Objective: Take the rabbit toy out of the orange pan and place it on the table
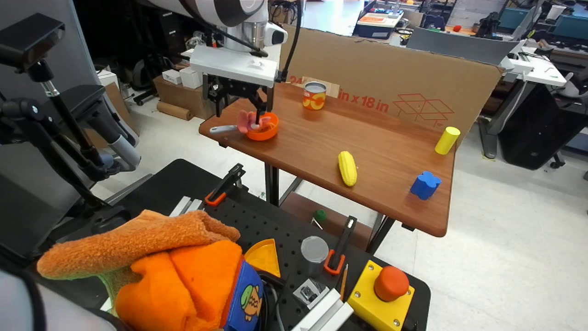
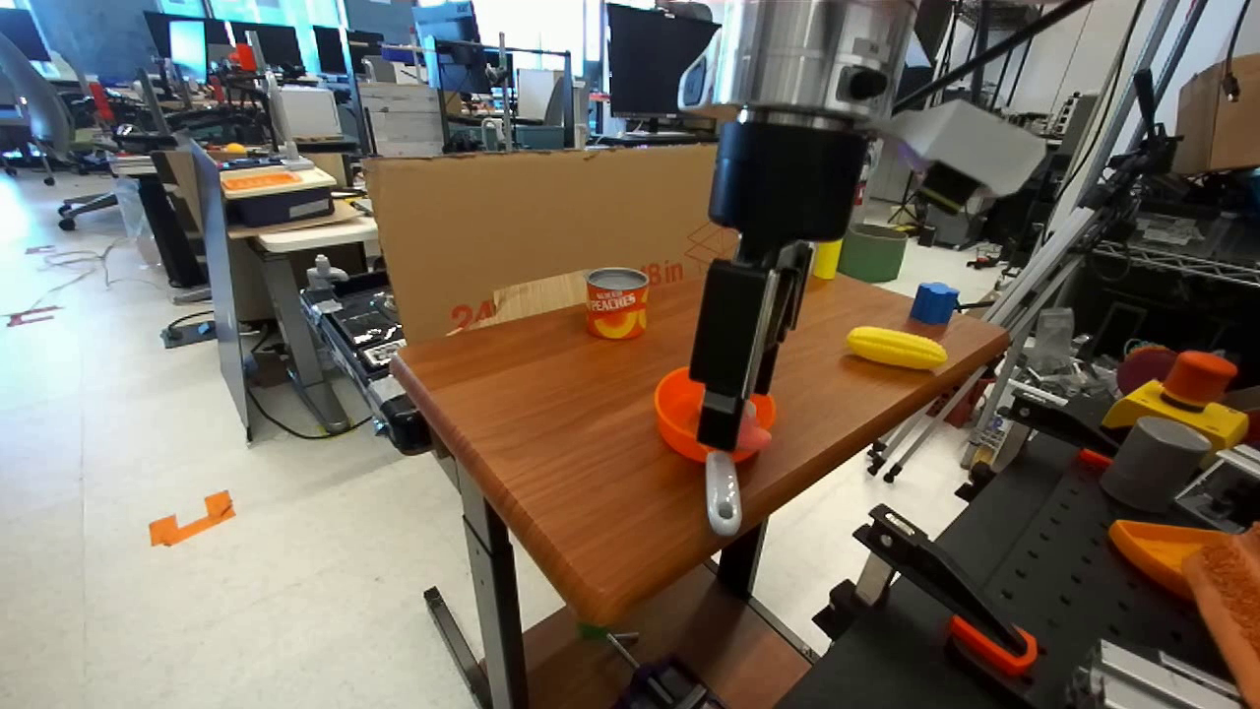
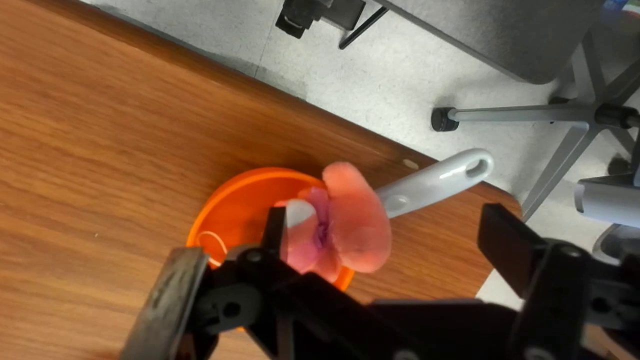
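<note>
The orange pan [image 1: 272, 133] sits near one end of the brown table [image 1: 303, 142], with a light grey handle over the edge side. It also shows in an exterior view [image 2: 673, 412] and in the wrist view [image 3: 225, 202]. The pinkish-red rabbit toy [image 3: 357, 225] lies in the pan and leans over its rim at the handle side; it shows in both exterior views [image 1: 242, 122] [image 2: 754, 435]. My gripper [image 3: 385, 215] is open, its fingers spread wide. One finger is down in the pan close beside the toy; whether it touches is unclear. The opposite finger is beyond the pan, over the table end.
A peach can [image 1: 314, 96] stands behind the pan, near the cardboard panel [image 1: 367, 69]. A yellow corn toy [image 1: 347, 168], a blue block [image 1: 425, 185] and a yellow cylinder [image 1: 447, 140] are farther along the table. A black pegboard table [image 1: 275, 230] with clamps stands in front.
</note>
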### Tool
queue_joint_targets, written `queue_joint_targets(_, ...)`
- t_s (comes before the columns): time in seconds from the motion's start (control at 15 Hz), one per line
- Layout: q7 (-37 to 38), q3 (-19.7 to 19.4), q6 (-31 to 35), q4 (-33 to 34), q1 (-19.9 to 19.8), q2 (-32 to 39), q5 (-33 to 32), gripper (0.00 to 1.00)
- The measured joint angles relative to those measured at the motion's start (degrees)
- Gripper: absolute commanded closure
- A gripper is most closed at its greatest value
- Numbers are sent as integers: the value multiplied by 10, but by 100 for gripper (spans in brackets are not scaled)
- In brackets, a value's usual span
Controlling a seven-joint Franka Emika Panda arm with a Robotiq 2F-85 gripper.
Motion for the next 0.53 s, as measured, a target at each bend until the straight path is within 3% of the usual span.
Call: queue_joint_targets(0.53,37,0,38,3,1,27,-48,96)
